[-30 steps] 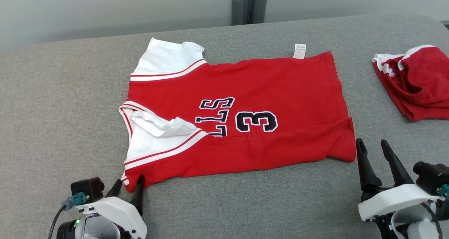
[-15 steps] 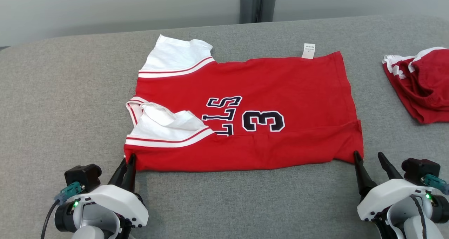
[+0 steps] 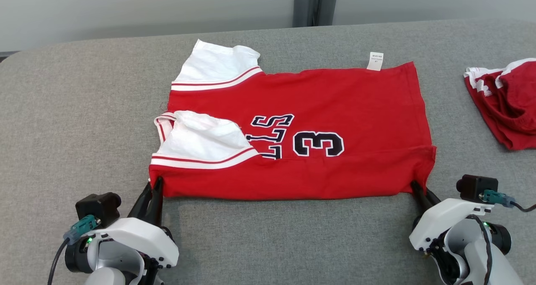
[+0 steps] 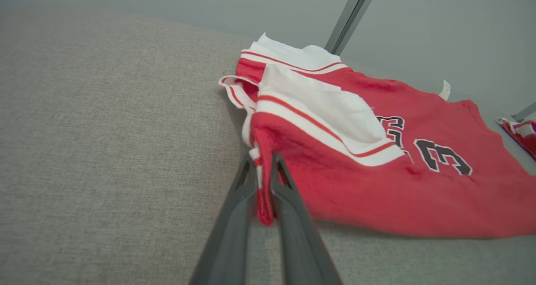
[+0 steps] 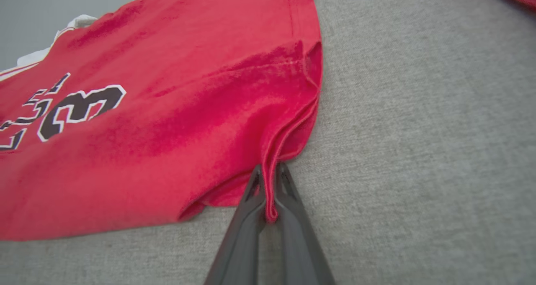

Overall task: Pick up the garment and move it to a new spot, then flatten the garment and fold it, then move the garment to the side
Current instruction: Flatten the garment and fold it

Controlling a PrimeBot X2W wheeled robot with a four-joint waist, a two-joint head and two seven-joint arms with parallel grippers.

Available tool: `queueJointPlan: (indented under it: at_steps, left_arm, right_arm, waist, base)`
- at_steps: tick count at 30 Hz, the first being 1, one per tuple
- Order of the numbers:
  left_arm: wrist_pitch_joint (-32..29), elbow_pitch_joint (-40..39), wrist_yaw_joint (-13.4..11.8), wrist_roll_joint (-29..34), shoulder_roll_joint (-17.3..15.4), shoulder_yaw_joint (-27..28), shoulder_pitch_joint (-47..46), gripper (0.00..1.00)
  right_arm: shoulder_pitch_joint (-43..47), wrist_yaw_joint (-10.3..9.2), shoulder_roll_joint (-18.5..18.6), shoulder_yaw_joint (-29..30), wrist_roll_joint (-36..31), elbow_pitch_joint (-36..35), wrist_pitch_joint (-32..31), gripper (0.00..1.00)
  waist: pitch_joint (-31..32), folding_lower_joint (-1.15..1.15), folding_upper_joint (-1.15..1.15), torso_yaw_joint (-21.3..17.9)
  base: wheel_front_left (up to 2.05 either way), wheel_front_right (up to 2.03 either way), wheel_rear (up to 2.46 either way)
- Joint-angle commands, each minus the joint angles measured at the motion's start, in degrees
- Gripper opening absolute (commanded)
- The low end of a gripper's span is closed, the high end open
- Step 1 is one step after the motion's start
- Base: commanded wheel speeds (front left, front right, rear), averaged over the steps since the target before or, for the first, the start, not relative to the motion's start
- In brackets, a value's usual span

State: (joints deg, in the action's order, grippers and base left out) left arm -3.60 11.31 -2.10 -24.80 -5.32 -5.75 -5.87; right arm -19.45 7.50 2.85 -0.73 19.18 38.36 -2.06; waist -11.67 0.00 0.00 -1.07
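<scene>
The garment [image 3: 343,109] is a red jersey with white sleeves and a dark number 3, lying spread across the grey table [image 3: 75,109]. My left gripper [image 3: 155,185] is shut on its near left corner; the left wrist view shows red cloth pinched between the fingers [image 4: 289,218] on the garment [image 4: 377,188]. My right gripper [image 3: 415,187] is shut on the near right corner, and the right wrist view shows the garment [image 5: 167,117] hem clamped between the dark fingers [image 5: 247,226]. Only the near left corner is lifted slightly off the surface.
A second red and white piece of clothing [image 3: 508,105] lies crumpled at the table's right edge. A grey post [image 3: 315,4] stands behind the far edge. Bare grey table surface runs along the left side and the near edge.
The left gripper closed on the near left corner first, then the right gripper moved in and closed on the near right corner. The near edge of the jersey is pulled straighter. The camera shifted a little.
</scene>
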Motion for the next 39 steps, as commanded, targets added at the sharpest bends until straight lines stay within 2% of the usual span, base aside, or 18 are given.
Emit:
queueJointPlan:
  at_steps: [1, 7, 15, 18, 23, 28, 29, 30, 31, 32, 39]
  left_arm:
    - [0.5, -0.4, -0.3, -0.1, -0.8, 0.4, 0.2, 0.00]
    - [0.6, -3.1, -0.2, 0.0, -1.4, 0.3, 1.3, 0.00]
    - [-0.9, -11.7, -1.6, -0.1, -1.3, -0.8, 9.2, 0.00]
    - [-1.6, -13.8, -2.1, -0.1, -1.1, -1.4, 11.8, 0.00]
    - [-3.1, -17.4, -3.5, -1.4, -0.2, -2.8, 18.2, 0.00]
    - [-2.9, -15.1, -4.0, -2.6, 0.3, -2.8, 20.3, 0.00]
    - [-2.8, -14.3, -4.1, -2.7, 0.3, -2.6, 20.1, 0.00]
    - [-2.6, -13.4, -4.2, -2.8, 0.2, -2.5, 19.8, 0.11]
    - [-2.4, -12.7, -4.2, -2.8, 0.1, -2.3, 19.5, 0.45]
    - [-2.1, -12.2, -4.1, -2.8, -0.1, -2.2, 19.2, 1.00]
    - [-0.4, -12.6, -4.0, -1.8, -2.5, -0.3, 17.8, 1.00]
  right_arm:
    - [-0.3, -0.01, 0.1, -0.4, 1.2, 0.8, -0.6, 0.00]
    - [1.1, -0.01, 4.0, -0.9, 4.0, -4.7, -2.2, 0.00]
    - [11.4, -0.01, 8.8, 1.3, 8.3, -19.9, -7.8, 0.00]
    - [14.6, -0.01, 9.0, 2.2, 8.3, -23.3, -9.3, 0.00]
    - [22.0, -0.01, 6.7, 4.6, 8.1, -29.5, -12.1, 0.00]
    - [24.9, -0.01, 4.0, 6.3, 7.4, -30.8, -12.9, 0.00]
    - [24.9, -0.01, 3.8, 6.8, 7.0, -30.5, -12.6, 0.33]
    - [25.0, -0.01, 3.5, 7.1, 6.5, -30.2, -12.4, 0.53]
    - [25.0, -0.01, 3.2, 7.4, 6.2, -30.0, -12.2, 1.00]
    - [24.9, -0.01, 3.0, 7.8, 6.1, -29.7, -11.9, 1.00]
    - [24.3, 0.00, 2.9, 10.8, 4.0, -28.6, -10.3, 1.00]
  waist:
    - [0.1, 0.00, 0.00, -0.1]
    - [0.6, 0.00, 0.00, -0.1]
    - [0.8, 0.00, 0.00, -0.4]
    - [0.7, 0.00, 0.00, -0.3]
    - [0.8, 0.00, 0.00, -0.4]
    - [0.9, 0.00, 0.00, -0.7]
    - [1.0, 0.00, 0.00, -0.7]
    - [1.1, 0.00, 0.00, -0.8]
    - [1.1, 0.00, 0.00, -0.9]
    - [1.2, 0.00, 0.00, -1.0]
    - [1.6, 0.00, 0.00, -1.7]
  base:
    - [0.00, 0.00, 0.00]
    - [0.00, 0.00, 0.00]
    - [0.00, 0.00, 0.00]
    - [0.00, 0.00, 0.00]
    - [0.00, 0.00, 0.00]
    - [0.00, 0.00, 0.00]
    - [0.00, 0.00, 0.00]
    - [0.00, 0.00, 0.00]
    - [0.00, 0.00, 0.00]
    - [0.00, 0.00, 0.00]
    - [0.00, 0.00, 0.00]
